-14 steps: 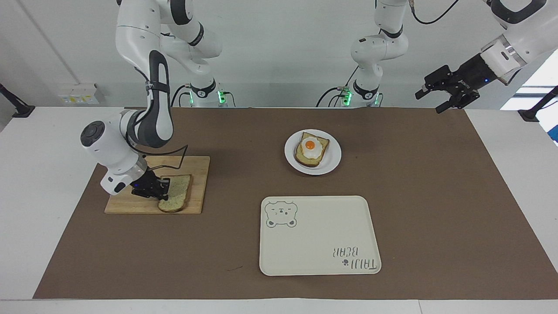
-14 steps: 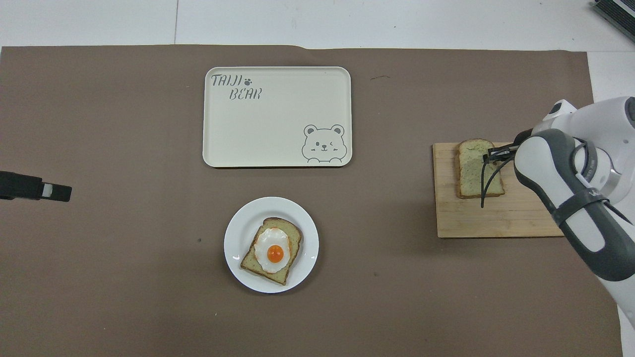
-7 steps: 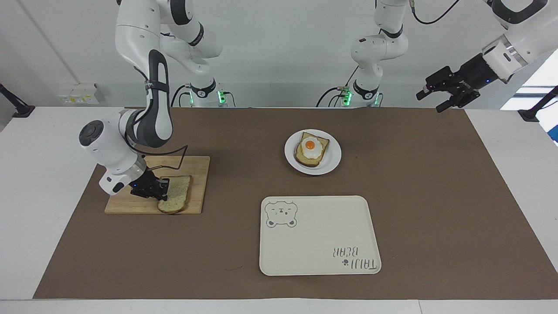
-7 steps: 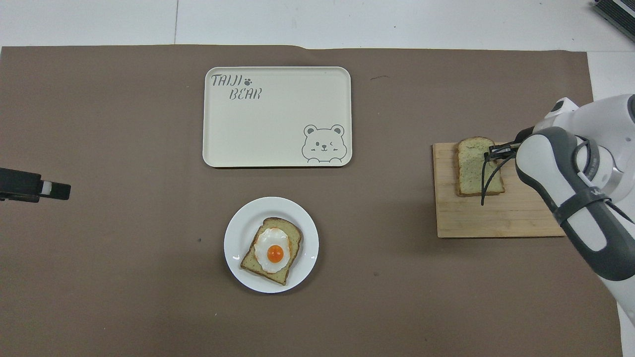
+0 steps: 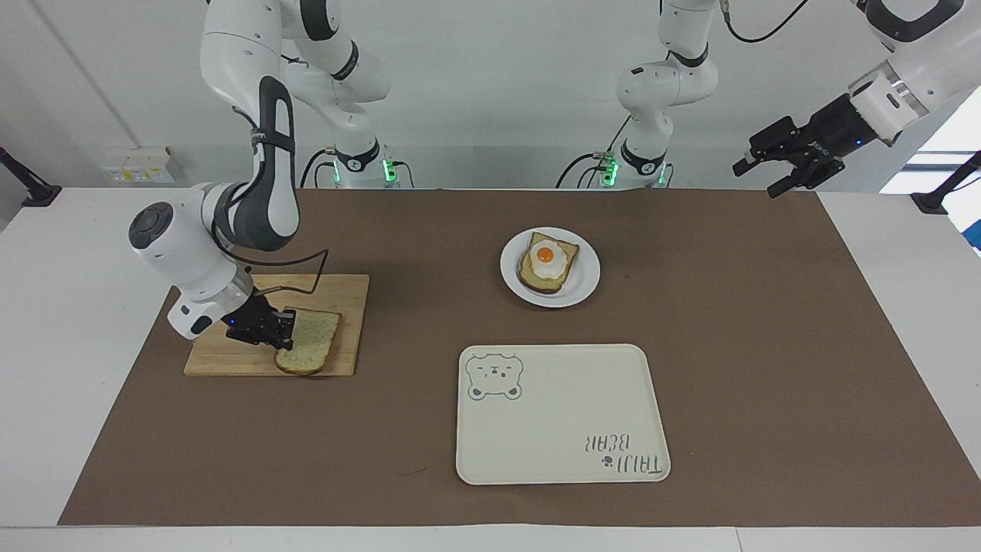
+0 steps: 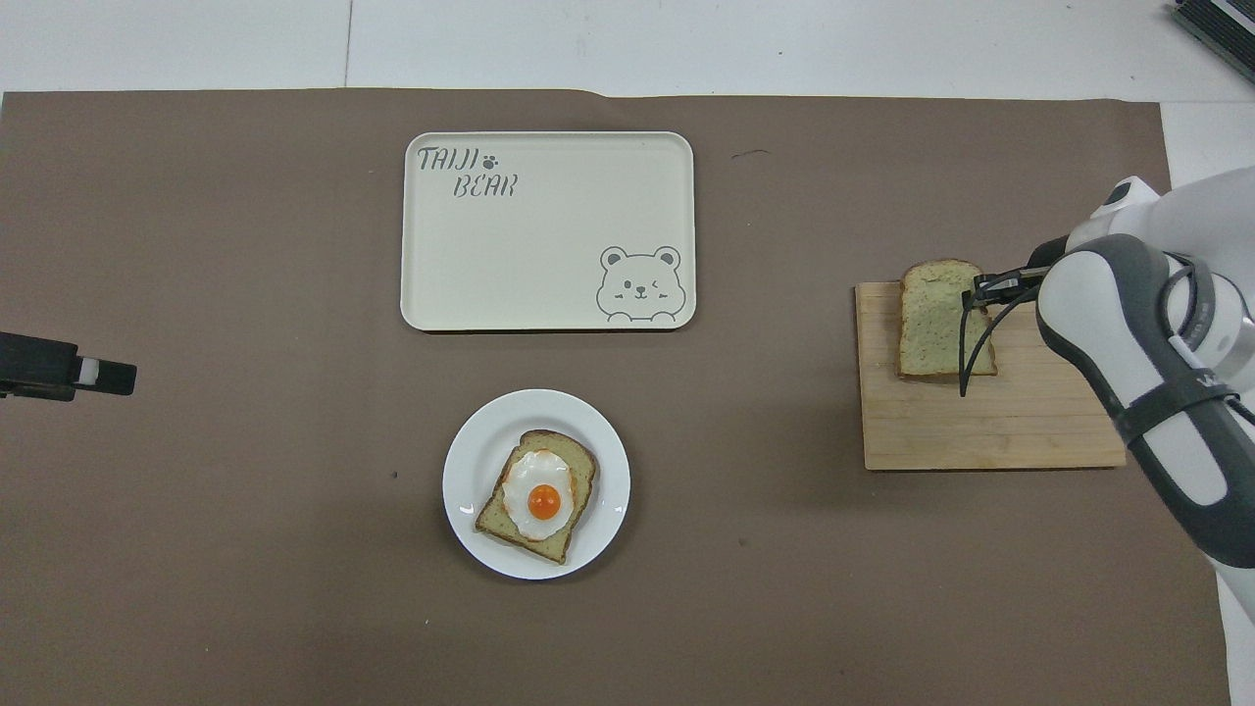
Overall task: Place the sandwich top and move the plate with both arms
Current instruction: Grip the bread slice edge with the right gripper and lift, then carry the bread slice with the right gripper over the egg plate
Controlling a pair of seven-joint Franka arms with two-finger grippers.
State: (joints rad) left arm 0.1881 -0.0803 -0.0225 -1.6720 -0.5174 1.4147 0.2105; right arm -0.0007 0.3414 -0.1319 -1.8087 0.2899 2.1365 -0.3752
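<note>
The right gripper (image 5: pixel 277 331) is down at the wooden cutting board (image 5: pixel 349 295), and its fingers (image 5: pixel 285 325) are closed on one edge of the sandwich top (image 5: pixel 313 349). The slice is tilted, with the gripped edge a little raised, and its rounded end reaches just past the board's edge that is farther from the robots. From above, the same slice (image 6: pixel 936 316) lies clear of the corners of the board (image 6: pixel 990 431).

The plate (image 5: pixel 584 285) is well apart from the cutting board, toward the left arm's end of the table and a little nearer to the robots. On it lies a bread slice with a fried egg (image 5: pixel 545 259). The cream tray (image 5: pixel 559 429) with the bear drawing is also toward the left arm's end from the board, and farther from the robots.

The left gripper (image 5: pixel 783 170) waits in the air, far from the cutting board, over the middle of the mat's edge at the left arm's end. Its fingers are apart and hold nothing.
</note>
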